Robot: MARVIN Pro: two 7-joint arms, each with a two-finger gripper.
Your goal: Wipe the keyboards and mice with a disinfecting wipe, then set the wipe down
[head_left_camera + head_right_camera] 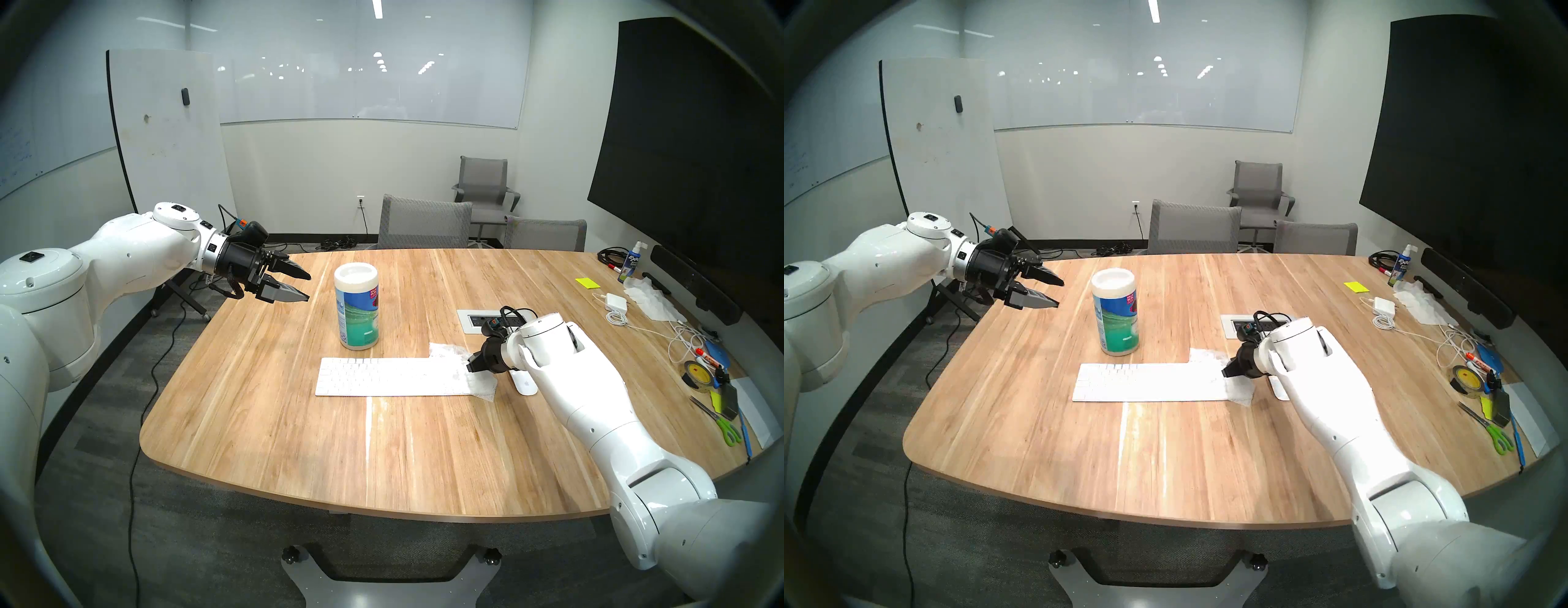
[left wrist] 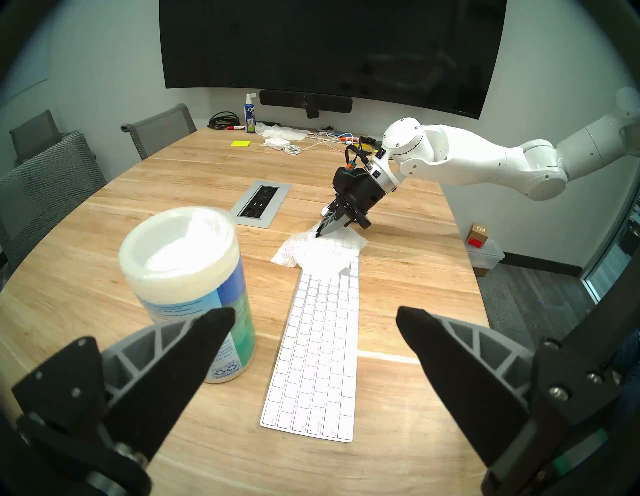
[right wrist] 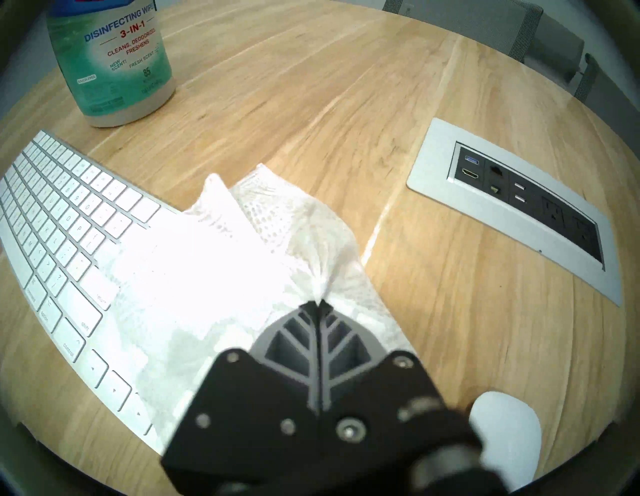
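The right gripper, pinched tight on the thin white wet wipe, drags it across the long white keyboard's end. The small white oval mouse looks unwiped.

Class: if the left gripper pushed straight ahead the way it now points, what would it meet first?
Probably the keyboard: the open left gripper aims down at its keys, with the tub of wipes just off to one side. Depth is uncertain.

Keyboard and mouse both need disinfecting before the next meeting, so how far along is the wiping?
Done: a wipe is out of the canister. In hand: the right gripper, shut on the wipe, drags it over the keyboard's right end. Left: the mouse, uncovered beside it, then setting the wipe down. The left gripper hangs open, idle.
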